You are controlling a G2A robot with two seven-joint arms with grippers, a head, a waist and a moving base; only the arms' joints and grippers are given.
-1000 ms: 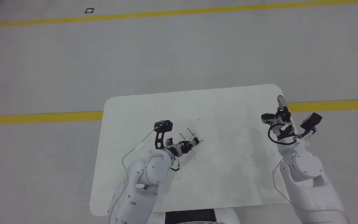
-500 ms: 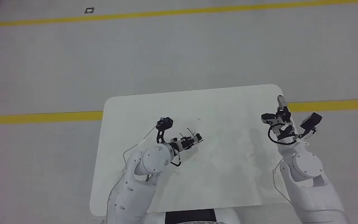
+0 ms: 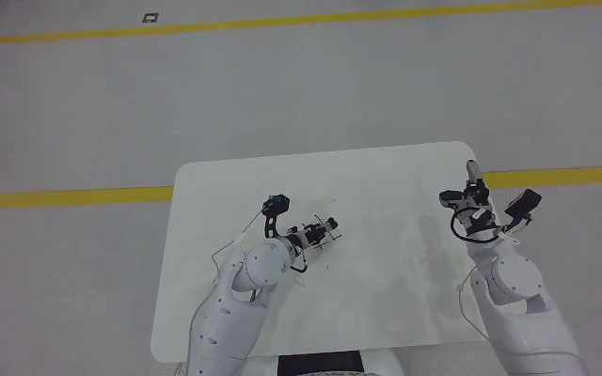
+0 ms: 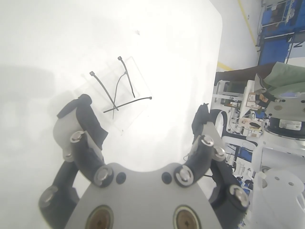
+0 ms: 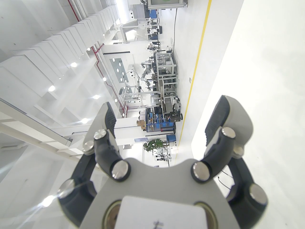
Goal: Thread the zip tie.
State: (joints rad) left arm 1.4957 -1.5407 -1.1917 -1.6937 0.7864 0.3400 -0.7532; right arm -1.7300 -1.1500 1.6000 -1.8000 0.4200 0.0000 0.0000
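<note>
Four black zip ties (image 4: 128, 79) lie crossed on a clear plastic sheet (image 4: 140, 82) near the middle of the white table (image 3: 395, 188). My left gripper (image 4: 141, 103) hangs open just above and short of them, with nothing between its fingers. From the top view the left gripper (image 3: 323, 230) covers most of the ties. At the table's right edge my right gripper (image 3: 471, 175) is held up, pointing away from the table. In its own wrist view the right gripper (image 5: 165, 102) is open and holds nothing.
The table's rounded far right corner (image 4: 220, 20) lies beyond the ties. A yellow floor line (image 3: 282, 21) runs behind the table. Bare tabletop stretches between the two arms.
The left arm has shifted a little toward the far side of the table, bringing its gripper over the ties. The right arm has not moved.
</note>
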